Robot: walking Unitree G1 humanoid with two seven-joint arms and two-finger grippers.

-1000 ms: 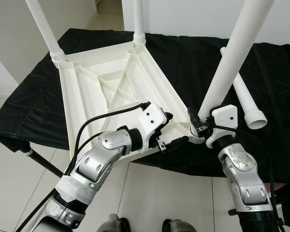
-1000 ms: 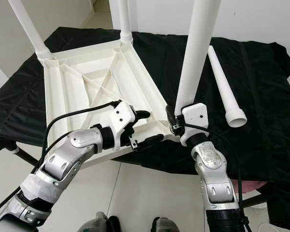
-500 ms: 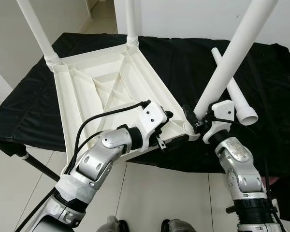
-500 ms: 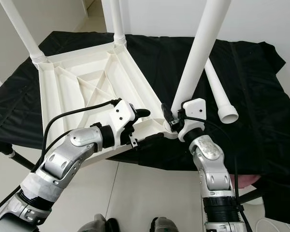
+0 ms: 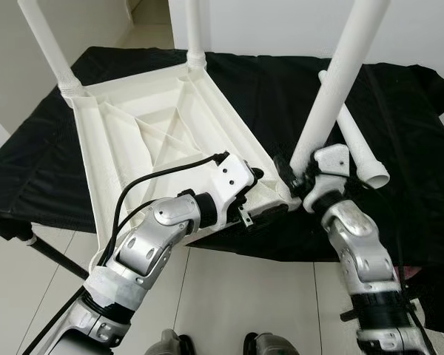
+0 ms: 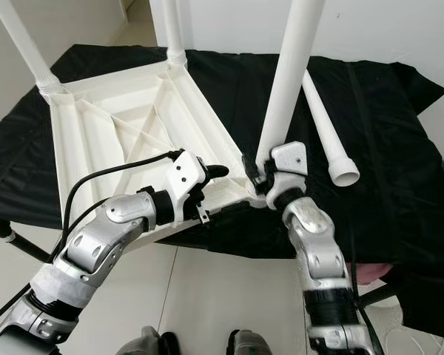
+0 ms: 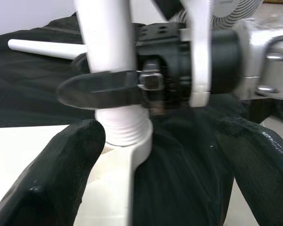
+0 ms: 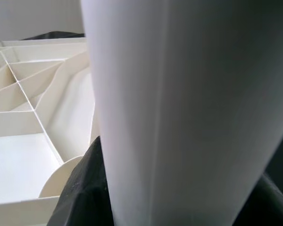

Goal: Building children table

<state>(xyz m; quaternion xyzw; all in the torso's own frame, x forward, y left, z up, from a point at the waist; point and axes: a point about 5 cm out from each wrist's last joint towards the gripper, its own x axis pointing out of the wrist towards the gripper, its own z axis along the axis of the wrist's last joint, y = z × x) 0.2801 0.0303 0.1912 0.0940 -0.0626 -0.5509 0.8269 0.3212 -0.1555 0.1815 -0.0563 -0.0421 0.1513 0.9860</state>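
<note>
Left eye view: upside-down table top [image 5: 140, 140] lies on a black cloth [image 5: 399, 111]. Two legs are in. Right gripper [image 5: 300, 176] pinches the third leg [image 5: 333, 89] at its corner; left gripper [image 5: 270, 196], spread wide, straddles that corner. The last leg [image 5: 355, 140] lies waiting.

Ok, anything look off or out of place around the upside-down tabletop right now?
One thing: the leg held by the right gripper at the tabletop's near corner leans slightly, and the left wrist view shows its thread still exposed above the socket, so it seems not fully seated. A fourth leg lies loose on the black cloth.
</note>
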